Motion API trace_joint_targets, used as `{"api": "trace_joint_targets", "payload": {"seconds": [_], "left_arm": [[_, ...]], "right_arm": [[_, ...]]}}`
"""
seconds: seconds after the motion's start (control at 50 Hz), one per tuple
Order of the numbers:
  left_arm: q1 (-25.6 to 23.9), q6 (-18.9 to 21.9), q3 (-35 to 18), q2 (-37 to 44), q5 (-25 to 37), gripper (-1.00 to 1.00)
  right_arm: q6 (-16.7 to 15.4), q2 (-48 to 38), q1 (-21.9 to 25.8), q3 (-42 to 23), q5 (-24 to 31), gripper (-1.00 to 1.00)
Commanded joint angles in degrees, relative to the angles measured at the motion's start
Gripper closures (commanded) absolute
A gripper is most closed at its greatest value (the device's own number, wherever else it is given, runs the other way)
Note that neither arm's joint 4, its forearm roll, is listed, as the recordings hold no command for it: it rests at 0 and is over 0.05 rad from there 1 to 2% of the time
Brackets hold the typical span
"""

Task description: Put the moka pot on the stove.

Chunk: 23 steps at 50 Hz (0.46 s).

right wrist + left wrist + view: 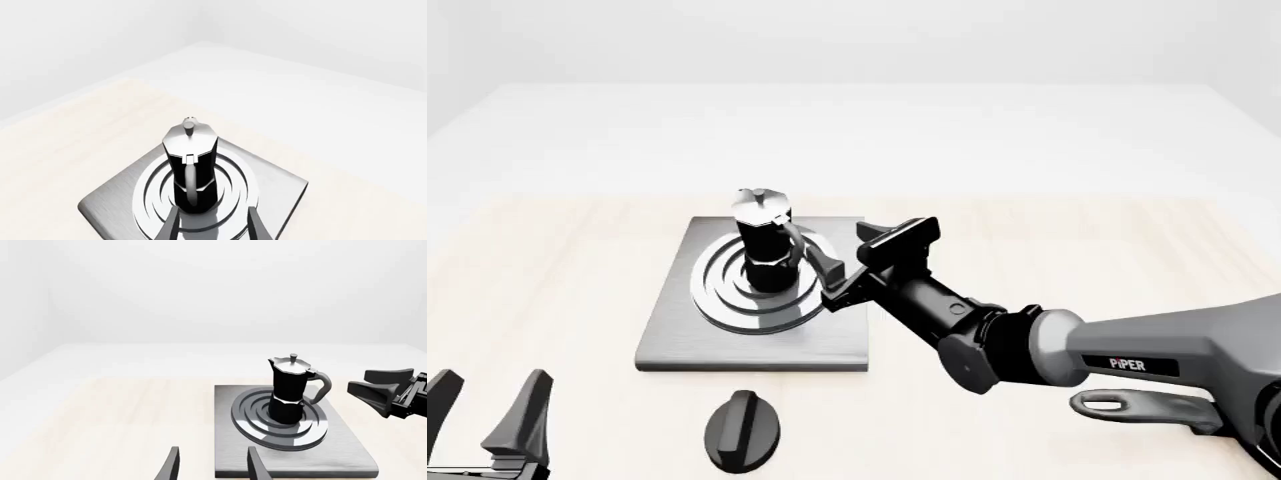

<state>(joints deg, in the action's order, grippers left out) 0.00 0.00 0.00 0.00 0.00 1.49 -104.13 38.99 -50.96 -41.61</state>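
The moka pot [763,240] stands upright on the middle of the burner rings of the stove [681,335], with its handle towards my right gripper. My right gripper [854,264] is open and empty, just right of the pot's handle and apart from it. The right wrist view shows the pot [192,165] on the stove [277,187] just beyond my right gripper [212,226]. My left gripper [487,410] is open and empty at the near left, far from the pot. The left wrist view shows the pot [290,390], the stove [333,450], my left gripper [213,467] and my right gripper [375,390].
A black oval knob [743,430] lies on the table just in front of the stove's near edge. The right arm [1121,355] stretches across the right half of the table. The light wooden tabletop [1121,240] runs around the stove.
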Motion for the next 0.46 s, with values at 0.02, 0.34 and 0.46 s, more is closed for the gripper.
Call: {"api": "trace_joint_targets", "payload": {"seconds": [0.02, 0.34, 0.46], "left_arm": [[0.00, 0.00, 0.00, 0.00, 0.00, -1.00], [0.00, 0.00, 0.00, 0.00, 0.00, -1.00], [0.00, 0.00, 0.00, 0.00, 0.00, -1.00]], "right_arm": [[0.36, 0.84, -1.47, 1.76, -1.09, -1.00], [1.12, 1.81, -3.35, 4.43, -2.66, -1.00], [1.99, 1.14, -4.85, 5.14, -4.05, -1.00]]}}
